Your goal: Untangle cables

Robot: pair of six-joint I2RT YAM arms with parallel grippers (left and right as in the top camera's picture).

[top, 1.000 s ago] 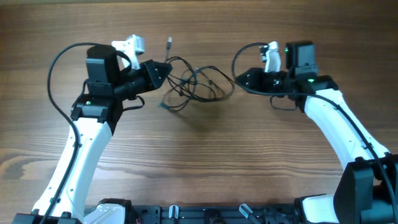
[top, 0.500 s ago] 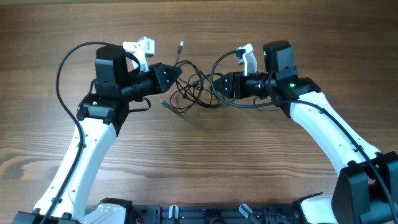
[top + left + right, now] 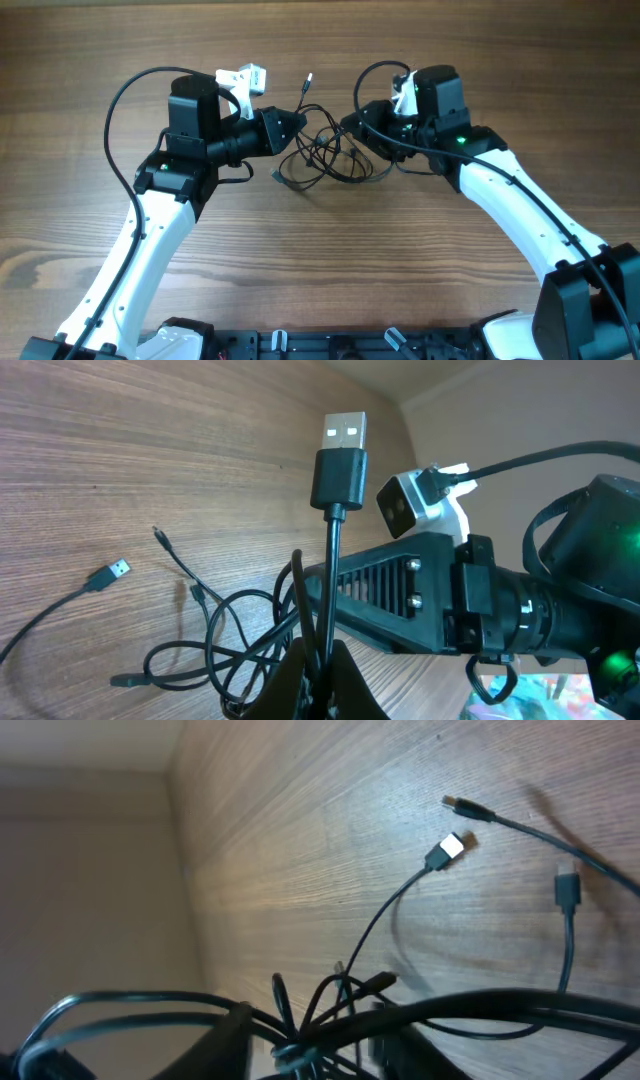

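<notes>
Soft even light leaves faint shadows on the counter [image 3: 320, 270], which glares beyond the right gripper [image 3: 315, 1055], while cables [image 3: 330, 988] beside that gripper blur.

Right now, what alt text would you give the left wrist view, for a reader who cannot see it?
The left gripper pinches a black cable whose USB-A plug stands upright above it. Behind it, more thin cables form a loose tangle over the wooden table, and the right arm reaches in from the right.

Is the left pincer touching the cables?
Touching: the left wrist view shows the left pincer clamped shut on one of the cables, with no gap.
</notes>
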